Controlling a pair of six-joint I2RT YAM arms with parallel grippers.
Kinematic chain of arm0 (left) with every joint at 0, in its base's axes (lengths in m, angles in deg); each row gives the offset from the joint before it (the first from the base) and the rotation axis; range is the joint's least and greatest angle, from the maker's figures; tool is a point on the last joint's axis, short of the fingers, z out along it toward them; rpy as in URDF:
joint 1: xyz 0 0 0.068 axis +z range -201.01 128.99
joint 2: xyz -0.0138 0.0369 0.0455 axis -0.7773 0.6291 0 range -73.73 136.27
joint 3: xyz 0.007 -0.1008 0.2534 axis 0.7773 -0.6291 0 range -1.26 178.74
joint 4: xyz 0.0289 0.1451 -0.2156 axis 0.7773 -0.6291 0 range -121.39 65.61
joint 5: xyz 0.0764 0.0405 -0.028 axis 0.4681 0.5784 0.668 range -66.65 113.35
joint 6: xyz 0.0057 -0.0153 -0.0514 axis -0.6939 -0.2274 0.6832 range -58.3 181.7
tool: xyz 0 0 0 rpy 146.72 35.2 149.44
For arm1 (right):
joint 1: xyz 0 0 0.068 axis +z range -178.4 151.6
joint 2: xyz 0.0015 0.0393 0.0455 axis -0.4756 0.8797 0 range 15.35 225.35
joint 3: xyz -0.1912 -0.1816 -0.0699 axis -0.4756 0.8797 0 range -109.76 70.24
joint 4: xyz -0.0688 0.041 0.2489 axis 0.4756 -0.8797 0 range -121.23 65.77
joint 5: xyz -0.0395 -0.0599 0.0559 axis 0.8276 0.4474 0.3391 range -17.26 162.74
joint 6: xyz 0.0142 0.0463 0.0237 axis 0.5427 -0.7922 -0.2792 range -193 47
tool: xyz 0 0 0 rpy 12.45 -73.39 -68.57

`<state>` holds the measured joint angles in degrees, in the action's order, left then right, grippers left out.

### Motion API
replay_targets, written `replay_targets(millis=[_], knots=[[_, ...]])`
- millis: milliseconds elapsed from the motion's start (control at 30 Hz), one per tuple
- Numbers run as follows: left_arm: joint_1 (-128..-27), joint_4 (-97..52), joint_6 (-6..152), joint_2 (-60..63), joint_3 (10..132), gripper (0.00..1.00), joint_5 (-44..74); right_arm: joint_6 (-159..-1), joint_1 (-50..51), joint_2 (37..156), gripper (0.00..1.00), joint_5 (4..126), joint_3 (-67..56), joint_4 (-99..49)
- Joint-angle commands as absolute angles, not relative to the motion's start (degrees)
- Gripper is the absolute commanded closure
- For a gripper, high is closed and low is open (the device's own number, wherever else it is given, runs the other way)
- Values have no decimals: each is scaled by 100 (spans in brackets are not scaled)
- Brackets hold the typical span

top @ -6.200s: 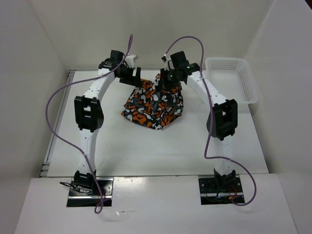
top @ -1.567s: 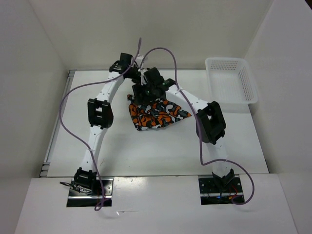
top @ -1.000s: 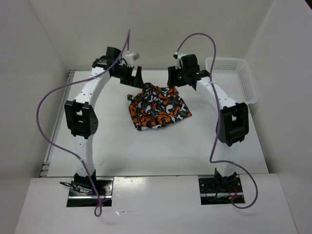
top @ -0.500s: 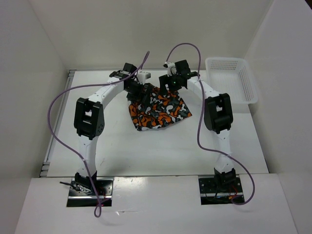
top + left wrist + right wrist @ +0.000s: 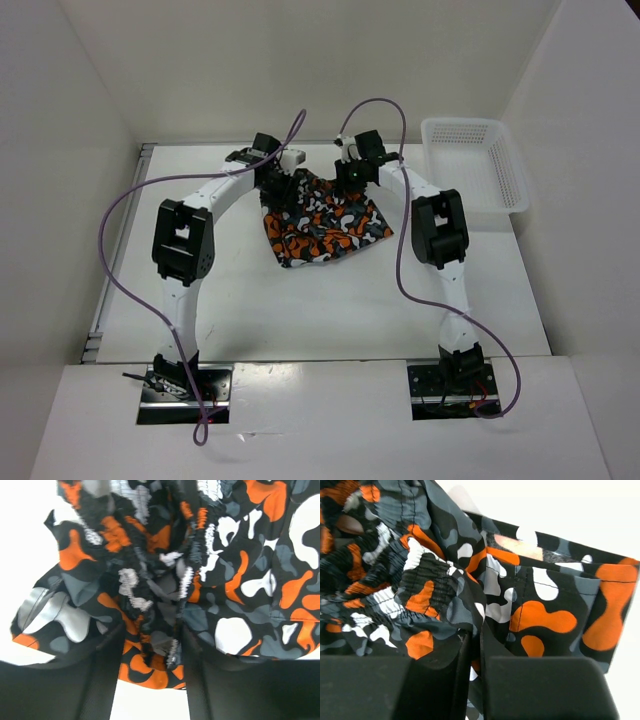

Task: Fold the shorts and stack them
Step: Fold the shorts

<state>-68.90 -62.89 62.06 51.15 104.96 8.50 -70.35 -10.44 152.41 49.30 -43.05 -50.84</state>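
Shorts (image 5: 325, 225), orange-black-grey-white blotched, lie rumpled; left claw (image 5: 150, 645) is closing around their bunched elastic, right claw (image 5: 476, 647) pinches a thin fold.

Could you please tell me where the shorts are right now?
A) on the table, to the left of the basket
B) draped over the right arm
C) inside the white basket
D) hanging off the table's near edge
A: the shorts lie on the table, and the white basket stands apart to their right with no cloth in it.
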Motion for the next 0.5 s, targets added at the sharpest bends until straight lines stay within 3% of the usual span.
replay_targets(millis=[0, 100, 133, 233, 300, 467], knots=[[-6912, -6131, 6170, 5318, 10579, 49, 560, -7028, -1134, 15088, 88, 4997, -4683, -4857], [-6912, -6131, 6170, 5423, 10632, 64, 498, -7028, -1134, 14974, 94, 4866, -4569, -4910], [-6912, -6000, 6170, 5424, 10632, 78, 594, -7028, -1134, 14921, 95, 4796, -4516, -4910], [-6859, -5613, 6170, 5476, 10702, 93, 919, -7028, -1196, 14859, 100, 4743, -4463, -4963], [-6754, -5498, 6170, 5476, 10939, 98, 1130, -7028, -1266, 14798, 100, 4743, -4411, -4963], [-6701, -5585, 6170, 5529, 11572, 100, 1254, -6975, -1406, 14553, 100, 4690, -4235, -5016]])
